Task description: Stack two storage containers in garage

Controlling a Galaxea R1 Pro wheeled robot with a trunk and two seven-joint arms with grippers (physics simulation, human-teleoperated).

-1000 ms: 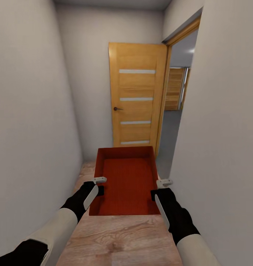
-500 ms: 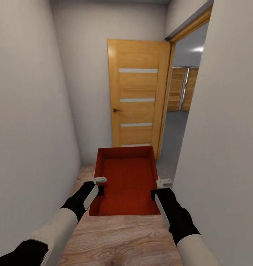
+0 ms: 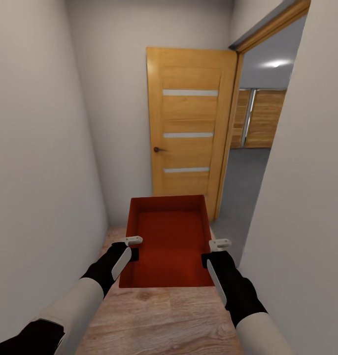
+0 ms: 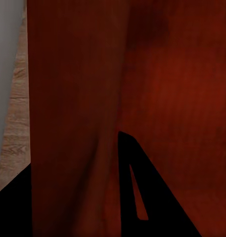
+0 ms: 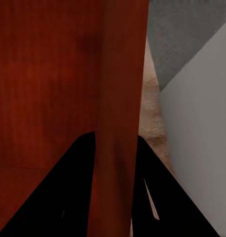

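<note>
Narrow white-walled corridor, pale plank floor [image 3: 159, 320]. Rolled closer than a second ago: wooden door [image 3: 188, 128] larger at 12 o'clock, grey garage concrete [image 3: 240, 182] wider at 1. Left hand [image 3: 133, 247] clamped on the storage container [image 3: 171, 241], smooth orange-red low walls; right hand [image 3: 214, 250] apparently pinching the opposite wall.
</note>
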